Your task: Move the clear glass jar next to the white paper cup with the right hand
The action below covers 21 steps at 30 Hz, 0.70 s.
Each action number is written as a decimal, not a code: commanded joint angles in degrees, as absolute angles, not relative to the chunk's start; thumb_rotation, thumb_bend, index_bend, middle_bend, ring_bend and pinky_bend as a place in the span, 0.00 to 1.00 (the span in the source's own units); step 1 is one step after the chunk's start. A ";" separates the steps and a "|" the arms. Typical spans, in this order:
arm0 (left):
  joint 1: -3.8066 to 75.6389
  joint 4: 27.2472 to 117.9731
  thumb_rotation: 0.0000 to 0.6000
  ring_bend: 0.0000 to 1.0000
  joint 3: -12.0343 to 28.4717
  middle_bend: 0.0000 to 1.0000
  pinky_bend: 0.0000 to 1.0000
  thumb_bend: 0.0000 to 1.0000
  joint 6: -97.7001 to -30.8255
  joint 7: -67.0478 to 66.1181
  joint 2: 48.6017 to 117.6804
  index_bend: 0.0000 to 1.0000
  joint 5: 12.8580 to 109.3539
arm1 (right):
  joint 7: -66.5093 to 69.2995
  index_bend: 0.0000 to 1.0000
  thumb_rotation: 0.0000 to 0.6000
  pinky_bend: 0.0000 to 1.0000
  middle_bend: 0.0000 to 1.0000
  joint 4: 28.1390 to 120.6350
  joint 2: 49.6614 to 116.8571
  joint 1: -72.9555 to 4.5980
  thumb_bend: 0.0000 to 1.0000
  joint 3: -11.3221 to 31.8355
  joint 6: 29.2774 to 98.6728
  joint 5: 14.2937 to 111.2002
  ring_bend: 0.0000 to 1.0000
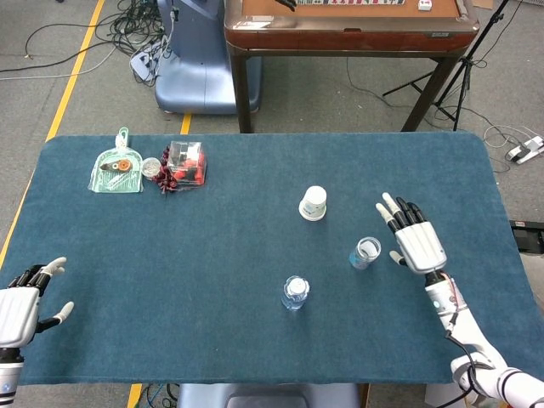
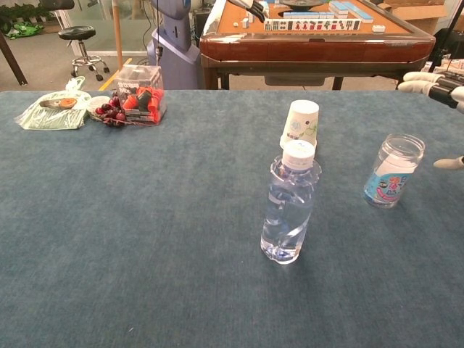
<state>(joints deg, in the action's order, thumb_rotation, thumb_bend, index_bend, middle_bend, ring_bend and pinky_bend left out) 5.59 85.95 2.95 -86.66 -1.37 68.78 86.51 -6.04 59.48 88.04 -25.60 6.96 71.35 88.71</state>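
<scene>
The clear glass jar (image 1: 365,252) (image 2: 393,170) with a blue label stands upright, mouth open, on the blue cloth. The white paper cup (image 1: 313,203) (image 2: 300,125) stands upside down, up and to the left of the jar. My right hand (image 1: 414,235) (image 2: 438,85) hovers just right of the jar, fingers spread, holding nothing and not touching it. My left hand (image 1: 20,304) hovers open at the table's near left corner, seen only in the head view.
A plastic water bottle (image 1: 295,293) (image 2: 289,204) stands in front of the cup. At the far left lie a green dustpan (image 1: 116,168), a small clear box with red items (image 1: 185,161) and dark grapes (image 2: 110,112). A wooden table (image 1: 348,25) stands behind.
</scene>
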 commanded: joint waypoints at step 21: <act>5.50 86.79 1.00 0.23 3.03 0.31 0.35 0.23 -85.85 -0.85 67.63 0.18 85.40 | -3.49 0.00 1.00 0.15 0.00 52.46 94.99 -29.49 0.00 5.76 70.87 89.54 0.00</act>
